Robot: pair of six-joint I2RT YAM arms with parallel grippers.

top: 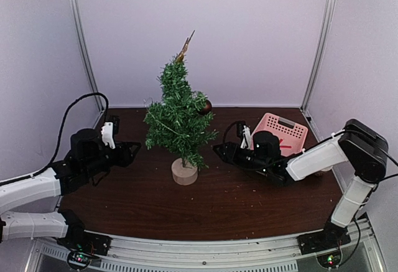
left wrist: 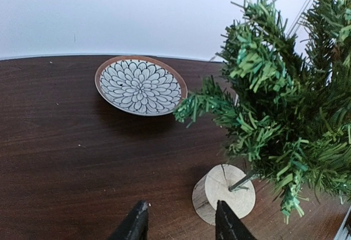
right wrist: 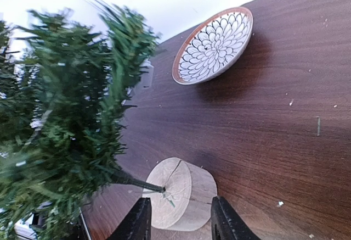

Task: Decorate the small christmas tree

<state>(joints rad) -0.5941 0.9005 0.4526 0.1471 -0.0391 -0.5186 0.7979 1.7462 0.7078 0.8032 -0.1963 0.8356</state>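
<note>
The small christmas tree [top: 177,119] stands upright mid-table on its round wooden stump [top: 185,172]. A dark red bauble [top: 204,106] hangs on its upper right and a gold topper [top: 184,49] sticks out of the tip. My left gripper [top: 134,150] hovers left of the tree, open and empty, with the stump [left wrist: 225,191] just beyond its right fingertip [left wrist: 229,224]. My right gripper [top: 217,149] hovers right of the tree, also open and empty. The stump [right wrist: 178,193] shows past its fingertips [right wrist: 138,221], apart from them.
A pink slotted basket [top: 280,132] sits at the back right, beside the right arm. A shallow plate with a floral pattern [left wrist: 140,85] lies on the dark wooden table [top: 249,197] beyond the tree, also seen as the plate [right wrist: 214,45]. White walls close in on three sides.
</note>
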